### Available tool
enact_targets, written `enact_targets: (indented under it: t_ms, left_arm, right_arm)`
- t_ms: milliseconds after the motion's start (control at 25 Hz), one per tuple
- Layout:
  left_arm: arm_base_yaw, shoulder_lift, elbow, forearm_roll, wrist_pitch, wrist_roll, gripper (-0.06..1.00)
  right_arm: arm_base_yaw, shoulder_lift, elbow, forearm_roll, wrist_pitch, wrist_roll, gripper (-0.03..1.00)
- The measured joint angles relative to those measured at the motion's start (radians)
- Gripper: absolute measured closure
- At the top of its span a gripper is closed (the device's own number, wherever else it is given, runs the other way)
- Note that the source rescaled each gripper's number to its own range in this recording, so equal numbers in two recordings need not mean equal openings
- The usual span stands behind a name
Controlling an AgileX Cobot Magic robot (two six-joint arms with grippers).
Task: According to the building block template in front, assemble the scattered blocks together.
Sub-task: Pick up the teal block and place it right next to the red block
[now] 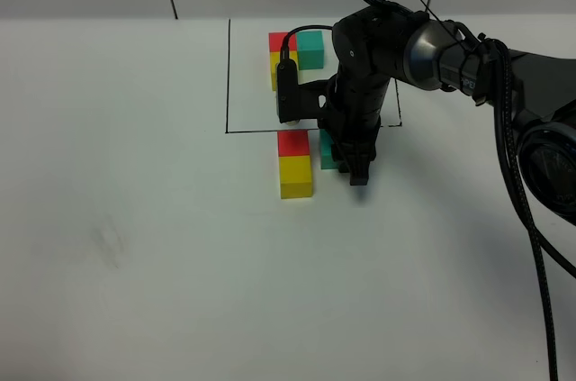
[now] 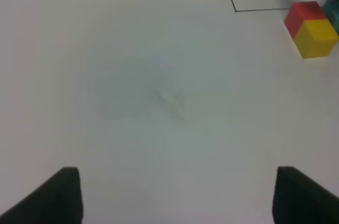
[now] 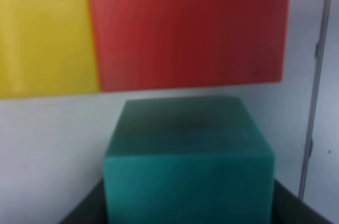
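Note:
The building block template (image 1: 310, 49) lies at the back inside a thin black rectangle (image 1: 228, 75), its red, teal and yellow cubes partly hidden by my right arm. In front of the frame, the scattered red cube (image 1: 293, 142) and yellow cube (image 1: 295, 176) sit joined in a line. My right gripper (image 1: 353, 167) points straight down, shut on the teal cube (image 1: 328, 152) just right of the red one. In the right wrist view a narrow white gap separates the teal cube (image 3: 188, 155) from the red cube (image 3: 185, 28). My left gripper (image 2: 179, 197) is open over bare table.
The white table (image 1: 135, 246) spreads wide to the left and front. The right arm's black cable (image 1: 531, 246) trails down the right side. The left wrist view shows the red cube (image 2: 303, 13), the yellow cube (image 2: 318, 38) and the frame's corner (image 2: 236, 9) far off.

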Motion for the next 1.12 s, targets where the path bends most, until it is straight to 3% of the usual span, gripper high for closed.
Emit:
enact_targets:
  t_ms: [1120]
  left_arm:
    - [0.0, 0.0, 0.0, 0.0, 0.0, 0.0, 0.27]
  right_arm:
    - [0.007, 0.0, 0.0, 0.065, -0.052, -0.039, 0.71]
